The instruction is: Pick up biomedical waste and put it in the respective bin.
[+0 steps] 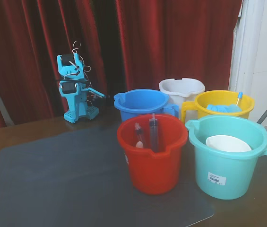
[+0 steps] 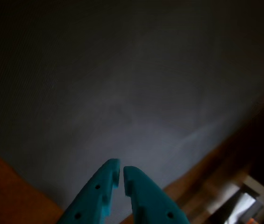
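My turquoise arm (image 1: 75,90) is folded up at the back left of the table in the fixed view, just left of the blue bin. Its gripper (image 1: 101,95) points right; in the wrist view the gripper (image 2: 121,165) is shut, tips almost touching, with nothing between them and mostly the grey mat (image 2: 122,84) below. A red bin (image 1: 152,153) holds two syringes (image 1: 153,132) standing upright. Something blue, like gloves (image 1: 223,108), lies in the yellow bin (image 1: 224,101). In the teal bin (image 1: 230,158) sits a white round item (image 1: 228,143).
A blue bin (image 1: 142,103) and a white bin (image 1: 181,89) stand behind the red one. The grey mat (image 1: 62,179) covers the brown table's left and front. Red curtains hang behind.
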Tool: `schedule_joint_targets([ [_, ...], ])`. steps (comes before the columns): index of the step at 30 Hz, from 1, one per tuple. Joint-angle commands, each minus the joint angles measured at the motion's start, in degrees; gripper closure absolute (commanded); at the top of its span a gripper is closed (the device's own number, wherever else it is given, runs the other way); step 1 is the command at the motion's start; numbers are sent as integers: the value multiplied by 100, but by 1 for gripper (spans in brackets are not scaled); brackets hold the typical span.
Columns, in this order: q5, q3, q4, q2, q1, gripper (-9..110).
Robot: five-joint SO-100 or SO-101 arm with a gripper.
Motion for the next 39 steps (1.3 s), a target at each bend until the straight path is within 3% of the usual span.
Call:
schedule_joint_targets([
  [1, -35, -18, 44, -26, 9, 102],
  [39, -18, -26, 44, -26, 35, 102],
])
